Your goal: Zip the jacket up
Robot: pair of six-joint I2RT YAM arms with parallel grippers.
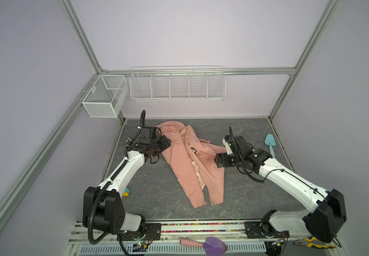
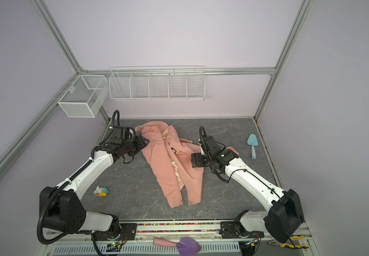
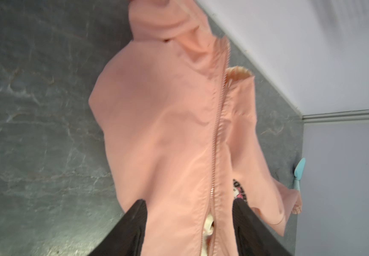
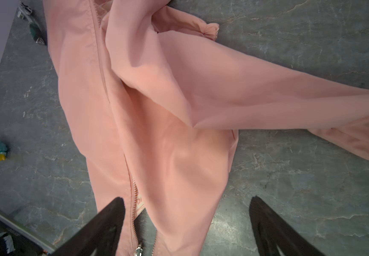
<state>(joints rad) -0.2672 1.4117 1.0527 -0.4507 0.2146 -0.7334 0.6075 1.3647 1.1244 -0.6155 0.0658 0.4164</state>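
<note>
Right hand (image 4: 185,199) and left hand (image 3: 189,200) hang spread over jacket (image 1: 179,164); badge (image 3: 238,190) lettering unreadable.

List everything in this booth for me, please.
jacket: one, salmon pink, middle of the table
table: one, grey marbled, under everything
toy trowel: one, light blue, table's far right
small toy: one, yellow and blue, table's front left
wire rack: one, white, back wall
mesh box: one, white, left wall
scoop: one, purple with pink handle, front rail
pliers: one, yellow-handled, front right corner
left gripper: one, black, open, at jacket's left edge
right gripper: one, black, open, at jacket's right edge
</note>
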